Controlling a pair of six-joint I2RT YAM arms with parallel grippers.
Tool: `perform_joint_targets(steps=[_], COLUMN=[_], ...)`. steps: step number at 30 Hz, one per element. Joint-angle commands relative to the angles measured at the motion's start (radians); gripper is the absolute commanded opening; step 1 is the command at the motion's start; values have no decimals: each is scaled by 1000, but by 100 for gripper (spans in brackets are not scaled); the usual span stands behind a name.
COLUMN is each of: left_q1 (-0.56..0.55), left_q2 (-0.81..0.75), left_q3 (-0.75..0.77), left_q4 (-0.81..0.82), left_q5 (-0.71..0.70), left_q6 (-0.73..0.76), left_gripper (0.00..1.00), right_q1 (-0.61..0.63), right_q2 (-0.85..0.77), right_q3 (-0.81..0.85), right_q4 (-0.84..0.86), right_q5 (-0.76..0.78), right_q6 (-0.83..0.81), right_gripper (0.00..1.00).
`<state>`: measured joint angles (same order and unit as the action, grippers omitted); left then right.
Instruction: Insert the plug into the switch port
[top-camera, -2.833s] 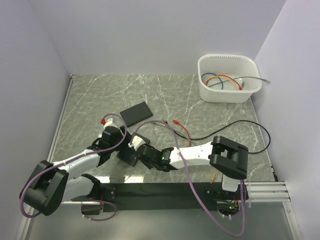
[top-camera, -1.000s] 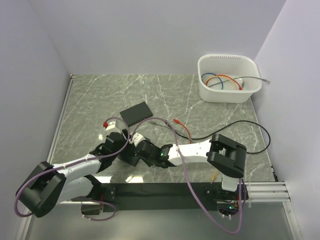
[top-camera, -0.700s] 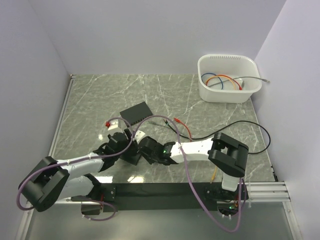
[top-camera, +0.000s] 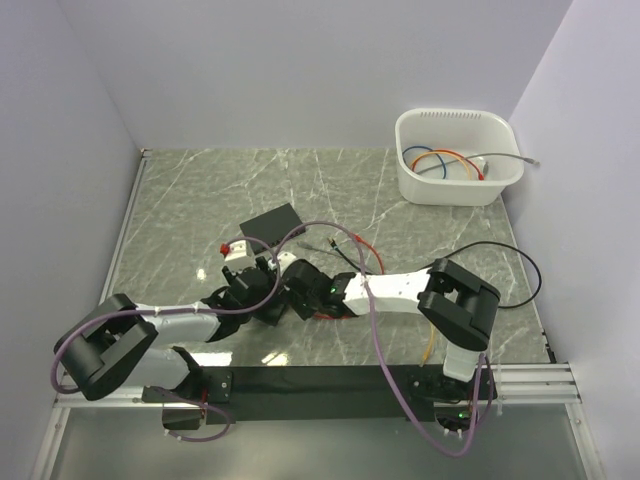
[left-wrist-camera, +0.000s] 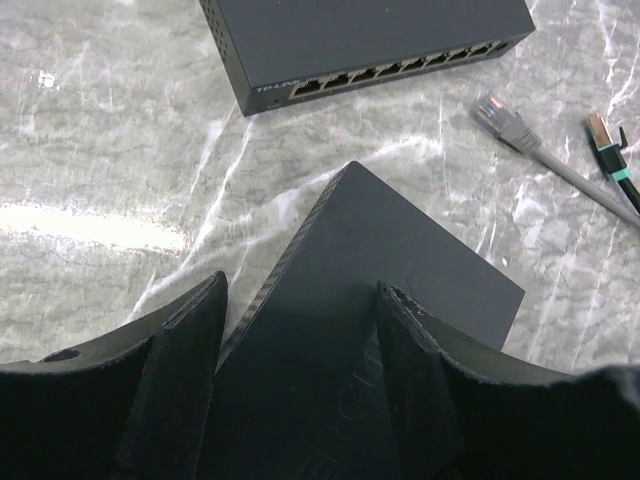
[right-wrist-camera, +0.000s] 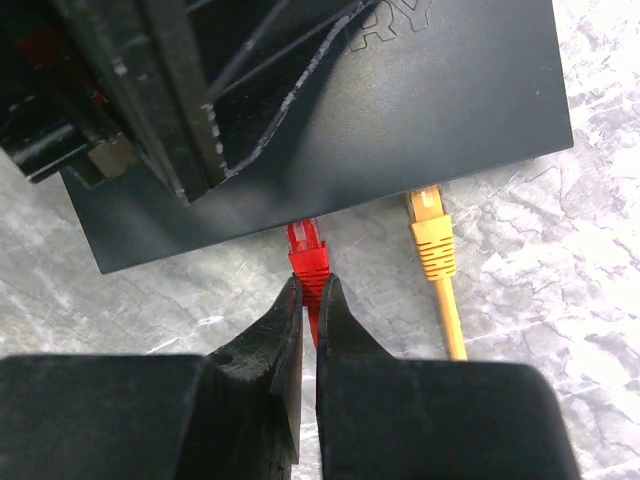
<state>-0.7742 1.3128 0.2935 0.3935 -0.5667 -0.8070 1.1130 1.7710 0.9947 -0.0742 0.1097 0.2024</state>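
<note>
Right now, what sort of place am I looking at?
Probably a robotics test bench: a left arm and a right arm fixed at the edge of a walled-in table, a red cable at the port of a network box, and a white tub of spare cables.

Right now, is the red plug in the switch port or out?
Partly in, apparently: the red plug tip disappears under the switch edge, right gripper shut on it. Fully seated: cannot tell.
</note>
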Motion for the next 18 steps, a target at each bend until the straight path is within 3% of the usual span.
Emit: perform_joint_targets(steps=[1, 4, 10, 14, 18], left_q1=[-111, -112, -112, -112, -111], left_q2=[69, 57, -29, -67, -81], left_q3=[-42, -36, -5, 22, 51], left_q4=[-45, -62, -192, -257, -300], left_q5=[421, 412, 341, 301, 271], left_q6=[-170, -187, -239, -250, -255], left_gripper=[64, 65, 70, 69, 71], right_q1=[-19, -21, -51, -51, -51], right_q2=[-51, -19, 7, -18, -59], right_q3=[128, 153, 73, 30, -16], right_q4=[686, 639, 623, 570, 530], right_q5=[-65, -67, -22, 45, 74], right_q6=[86, 74, 77, 63, 58], right_gripper=[0, 0, 11, 27, 34])
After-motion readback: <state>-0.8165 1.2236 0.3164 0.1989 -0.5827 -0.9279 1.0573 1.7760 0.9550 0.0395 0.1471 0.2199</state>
